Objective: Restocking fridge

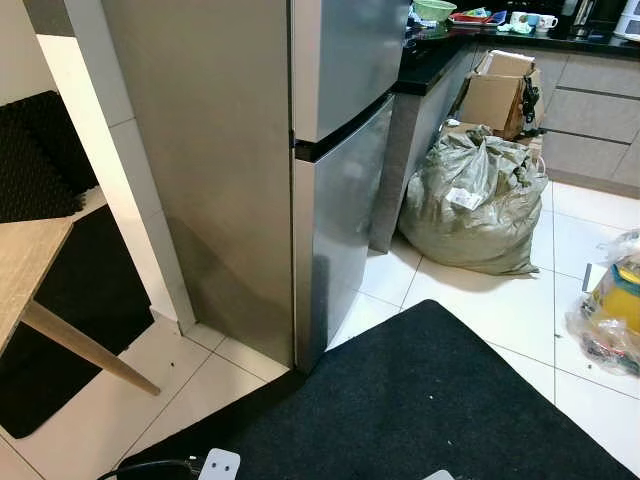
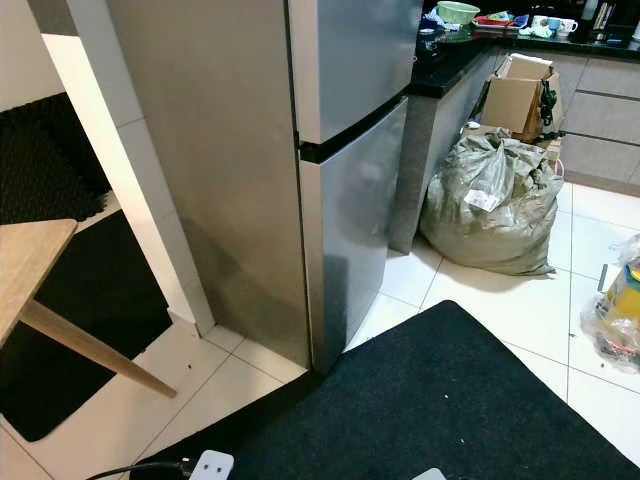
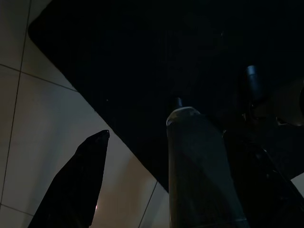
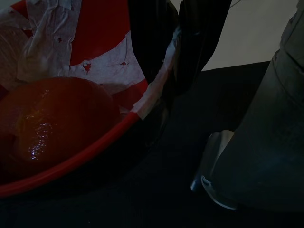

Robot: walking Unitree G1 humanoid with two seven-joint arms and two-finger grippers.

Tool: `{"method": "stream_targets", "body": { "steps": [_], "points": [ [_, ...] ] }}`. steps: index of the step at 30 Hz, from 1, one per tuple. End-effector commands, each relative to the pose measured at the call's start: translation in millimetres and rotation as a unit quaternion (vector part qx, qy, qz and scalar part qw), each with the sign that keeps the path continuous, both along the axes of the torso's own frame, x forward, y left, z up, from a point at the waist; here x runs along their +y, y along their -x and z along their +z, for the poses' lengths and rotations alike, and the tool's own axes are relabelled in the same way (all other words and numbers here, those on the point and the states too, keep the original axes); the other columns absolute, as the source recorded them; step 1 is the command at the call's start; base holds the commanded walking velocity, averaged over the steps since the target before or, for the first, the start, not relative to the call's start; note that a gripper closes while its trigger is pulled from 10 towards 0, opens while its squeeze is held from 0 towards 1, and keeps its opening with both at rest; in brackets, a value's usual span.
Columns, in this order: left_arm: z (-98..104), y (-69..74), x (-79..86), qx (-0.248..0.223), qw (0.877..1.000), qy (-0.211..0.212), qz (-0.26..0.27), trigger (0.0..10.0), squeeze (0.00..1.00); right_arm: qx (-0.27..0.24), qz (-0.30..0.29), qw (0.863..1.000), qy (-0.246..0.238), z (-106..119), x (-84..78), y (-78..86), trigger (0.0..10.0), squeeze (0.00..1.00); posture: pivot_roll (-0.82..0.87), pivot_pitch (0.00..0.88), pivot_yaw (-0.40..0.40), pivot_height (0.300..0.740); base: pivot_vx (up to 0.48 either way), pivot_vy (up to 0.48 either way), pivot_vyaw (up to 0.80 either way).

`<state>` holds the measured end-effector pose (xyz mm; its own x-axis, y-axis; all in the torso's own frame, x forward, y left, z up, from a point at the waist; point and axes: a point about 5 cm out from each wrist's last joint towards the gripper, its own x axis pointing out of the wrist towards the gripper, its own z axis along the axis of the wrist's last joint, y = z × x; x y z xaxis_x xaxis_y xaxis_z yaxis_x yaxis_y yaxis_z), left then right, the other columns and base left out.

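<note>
A tall steel fridge (image 1: 300,150) stands in the upper middle of the head views, both doors closed, its lower door reaching down to the white tiled floor (image 1: 500,300). A black mat (image 1: 420,400) spreads across the lower right of the frame, one corner just beside the fridge's base. To the right of the fridge sits a bulging grey-green sack (image 1: 475,205), with an open cardboard box (image 1: 500,90) behind it against the cabinets. Along the top right, a dark surface (image 1: 430,55) carries a green bowl (image 1: 433,10) and cups. A wooden table (image 1: 30,270) juts in from the left edge.

In the left wrist view, the left gripper (image 3: 137,137) hangs over the mat's edge with its two dark fingers spread apart, holding nothing.

In the right wrist view, the right gripper (image 4: 175,47) is clamped on the rim of a red bowl (image 4: 95,137) lined with white paper; a glossy red-orange fruit (image 4: 52,118), too dim to identify, lies inside.
</note>
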<state>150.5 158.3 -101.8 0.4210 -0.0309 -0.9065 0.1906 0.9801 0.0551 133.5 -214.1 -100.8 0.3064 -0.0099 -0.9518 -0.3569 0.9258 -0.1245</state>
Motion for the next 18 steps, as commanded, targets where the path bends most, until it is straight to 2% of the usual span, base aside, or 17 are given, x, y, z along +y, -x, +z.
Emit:
{"method": "stream_targets", "body": {
  "steps": [1, 18],
  "points": [
    [-1.7, 4.2, -1.6, 0.009, 1.000, -0.001, -0.009, 10.0, 0.00, -0.005, 0.004, 1.000, -0.002, 0.5, 2.1, -2.4, 10.0, 0.00, -0.03, 0.000, -0.002, 0.740, 0.319, 0.000, 0.00],
    [-1.8, 4.5, -2.7, 0.010, 1.000, 0.003, -0.012, 10.0, 0.00, -0.002, 0.004, 1.000, -0.003, 0.0, 1.4, -0.4, 10.0, 0.00, -0.03, 0.000, -0.005, 0.740, 0.404, 0.000, 0.00]
  ]
}}
